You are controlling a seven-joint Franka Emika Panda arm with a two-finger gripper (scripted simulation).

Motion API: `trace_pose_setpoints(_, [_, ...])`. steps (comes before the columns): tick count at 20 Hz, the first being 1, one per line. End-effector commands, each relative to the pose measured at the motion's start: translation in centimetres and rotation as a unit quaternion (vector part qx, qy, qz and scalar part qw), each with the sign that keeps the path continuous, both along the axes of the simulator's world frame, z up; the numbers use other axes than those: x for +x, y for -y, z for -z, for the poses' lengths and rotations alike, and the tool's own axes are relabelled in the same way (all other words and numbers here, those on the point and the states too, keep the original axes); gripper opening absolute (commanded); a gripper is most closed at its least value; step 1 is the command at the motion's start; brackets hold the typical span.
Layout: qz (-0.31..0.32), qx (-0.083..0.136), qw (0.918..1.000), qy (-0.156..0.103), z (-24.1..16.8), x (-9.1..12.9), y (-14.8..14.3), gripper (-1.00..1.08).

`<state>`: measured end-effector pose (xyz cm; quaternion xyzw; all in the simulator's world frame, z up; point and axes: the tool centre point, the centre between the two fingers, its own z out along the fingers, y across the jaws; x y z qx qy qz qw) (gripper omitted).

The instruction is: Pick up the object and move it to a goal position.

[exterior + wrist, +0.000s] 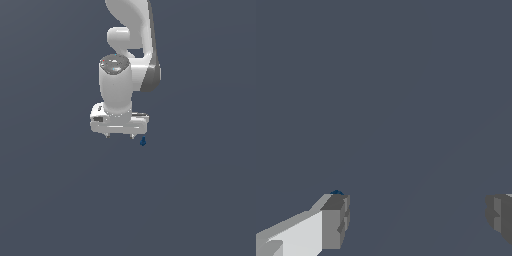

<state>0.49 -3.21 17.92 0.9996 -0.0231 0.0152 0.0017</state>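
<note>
One small dark blue object (143, 142) stands upright on the flat grey ground (60, 200), wider at its base and narrowing toward the top, and far smaller than the white gripper (119, 135) near it. In the exterior view it sits just beside the gripper's finger on that view's right, outside the gap between the fingers and slightly lower in the picture. In the wrist view only a sliver of blue (336, 192) peeks over the far edge of one grey fingertip (335, 222), so its shape cannot be read there.

Both fingers are spread wide apart, with bare ground between them, and they grip nothing. Whether the nearer finger actually touches the object is hard to tell; a thin gap seems to show in the exterior view.

The white arm (132, 35) comes down from the top of the exterior view, its wrist turned so the hand points straight down, the short fingertips hanging close above the ground.
</note>
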Motion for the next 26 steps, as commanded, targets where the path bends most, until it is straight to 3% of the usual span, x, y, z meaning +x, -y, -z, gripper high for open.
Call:
trace_pose_setpoints(1, [0.000, 0.000, 1.0000, 0.000, 0.0, 0.0, 0.0, 1.00])
trace_pose_setpoints(10, [0.002, -0.008, 0.9999, -0.007, 0.6, -0.4, 3.0, 1.00])
trace_pose_setpoints(15, [0.000, -0.008, 0.9999, -0.007, 0.7, -0.4, 2.8, 1.00])
trace_pose_setpoints(20, [-0.023, -0.008, 0.9997, -0.008, 1.7, -1.0, 1.1, 1.00])
trace_pose_setpoints(26, [-0.083, -0.007, 0.9965, -0.011, 4.3, -2.8, -3.4, 1.00])
